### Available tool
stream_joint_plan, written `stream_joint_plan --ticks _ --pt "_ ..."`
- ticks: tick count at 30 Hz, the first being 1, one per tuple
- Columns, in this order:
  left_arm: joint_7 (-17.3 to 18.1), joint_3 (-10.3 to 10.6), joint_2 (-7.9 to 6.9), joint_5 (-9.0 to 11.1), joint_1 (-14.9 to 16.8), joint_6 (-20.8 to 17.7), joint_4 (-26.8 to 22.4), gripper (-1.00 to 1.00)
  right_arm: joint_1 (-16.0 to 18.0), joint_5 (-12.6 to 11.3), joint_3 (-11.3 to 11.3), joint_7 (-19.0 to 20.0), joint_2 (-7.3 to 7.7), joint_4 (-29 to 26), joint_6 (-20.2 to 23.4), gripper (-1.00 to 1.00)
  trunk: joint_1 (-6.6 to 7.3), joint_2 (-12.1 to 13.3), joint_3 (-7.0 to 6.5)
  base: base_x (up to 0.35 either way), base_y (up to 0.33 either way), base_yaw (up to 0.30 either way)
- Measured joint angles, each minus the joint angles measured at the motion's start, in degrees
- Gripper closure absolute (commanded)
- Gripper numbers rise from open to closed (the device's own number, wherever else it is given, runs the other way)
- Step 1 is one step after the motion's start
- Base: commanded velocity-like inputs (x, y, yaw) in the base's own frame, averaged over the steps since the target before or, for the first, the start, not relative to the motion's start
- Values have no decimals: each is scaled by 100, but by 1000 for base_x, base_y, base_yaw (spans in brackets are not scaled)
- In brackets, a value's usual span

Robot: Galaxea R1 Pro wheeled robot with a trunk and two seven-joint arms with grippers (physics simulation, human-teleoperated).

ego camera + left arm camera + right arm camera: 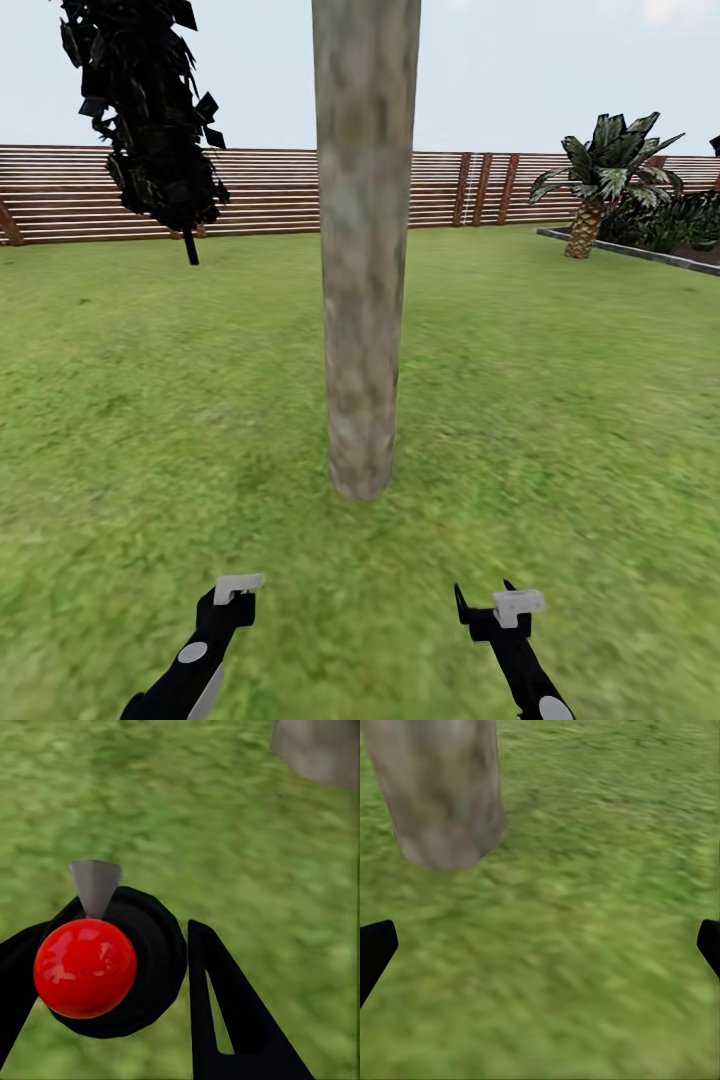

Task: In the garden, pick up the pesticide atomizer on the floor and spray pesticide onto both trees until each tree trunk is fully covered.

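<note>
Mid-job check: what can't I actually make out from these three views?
1. Tree trunk: top cut off by the head view's upper edge.
2. Left hand: in the left wrist view a red ball on a black round body blocks the finger gap; open or shut is unclear.
3. Grass: blurred in both wrist views; small things there are unreadable.

I can read no text, label, brand, number or sign anywhere here, neither on what I hold nor on anything around me.
</note>
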State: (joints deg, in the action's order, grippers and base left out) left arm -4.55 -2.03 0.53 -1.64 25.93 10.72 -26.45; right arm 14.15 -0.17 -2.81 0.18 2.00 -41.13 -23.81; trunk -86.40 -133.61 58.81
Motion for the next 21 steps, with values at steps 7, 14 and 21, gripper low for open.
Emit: stream_joint_plan --ticks 7,14,21 --pt "11 -21 -18 23 0 1 -98 100 0 6 0 -7 -6 4 0 -100 0 0 0 64 -36 0" --pt "14 40 -31 -83 -3 -49 -331 100 0 1 5 2 2 -66 -1 -100 0 0 0 228 -86 0" --pt "1 39 -69 -207 -115 -85 -424 100 0 -4 3 4 -4 -37 8 -100 0 0 0 116 -7 0"
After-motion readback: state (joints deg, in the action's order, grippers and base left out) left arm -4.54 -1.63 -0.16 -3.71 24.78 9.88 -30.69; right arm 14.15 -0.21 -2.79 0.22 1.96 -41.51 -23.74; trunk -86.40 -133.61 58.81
